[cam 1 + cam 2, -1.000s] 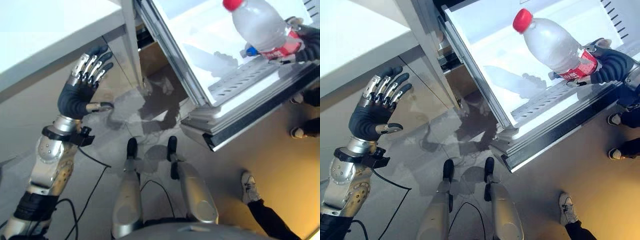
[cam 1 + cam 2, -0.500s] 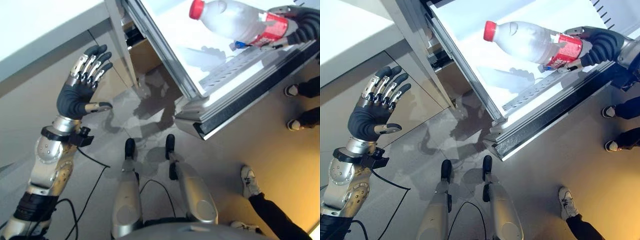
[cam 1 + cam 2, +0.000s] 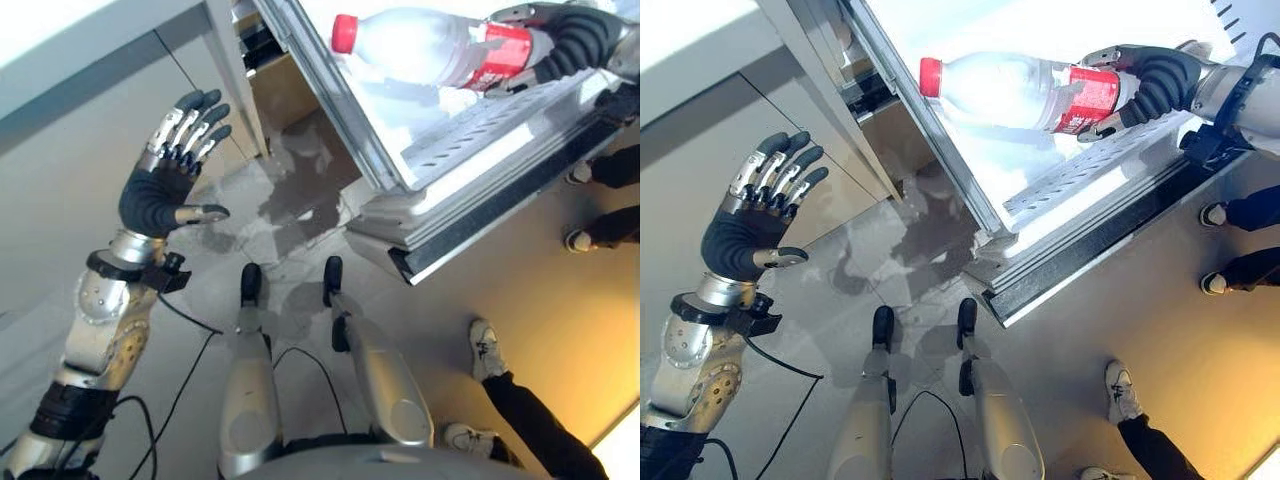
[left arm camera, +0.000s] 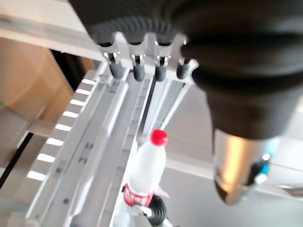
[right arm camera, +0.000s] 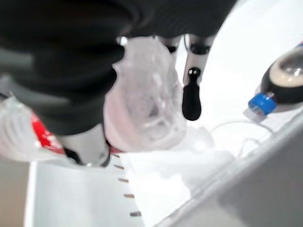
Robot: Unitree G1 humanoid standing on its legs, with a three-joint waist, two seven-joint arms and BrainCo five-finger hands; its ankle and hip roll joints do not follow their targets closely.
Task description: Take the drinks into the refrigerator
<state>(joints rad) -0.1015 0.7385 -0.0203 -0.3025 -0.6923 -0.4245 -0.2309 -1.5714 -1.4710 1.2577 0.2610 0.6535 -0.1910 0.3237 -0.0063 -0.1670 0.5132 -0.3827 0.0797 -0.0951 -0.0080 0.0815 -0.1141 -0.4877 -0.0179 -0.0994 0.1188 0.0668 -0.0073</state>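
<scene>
A clear plastic bottle (image 3: 1005,88) with a red cap and red label lies nearly level over the open refrigerator's white shelf (image 3: 1080,170). My right hand (image 3: 1150,75) is shut on its label end, coming in from the right. The same bottle (image 4: 144,172) shows cap-up in the left wrist view, and its clear body (image 5: 144,94) sits against my palm in the right wrist view. My left hand (image 3: 165,185) is raised at the left, open and holding nothing.
A second bottle with a blue cap (image 5: 279,90) lies inside the refrigerator. The fridge's front edge and dark seal (image 3: 1090,250) jut out over the floor. A person's shoes (image 3: 488,348) stand at the right. A white cabinet side (image 3: 80,120) is on the left.
My right hand has carried the bottle leftward and tipped it closer to level over the shelf. The view has shifted a little. The left hand stays raised and open.
</scene>
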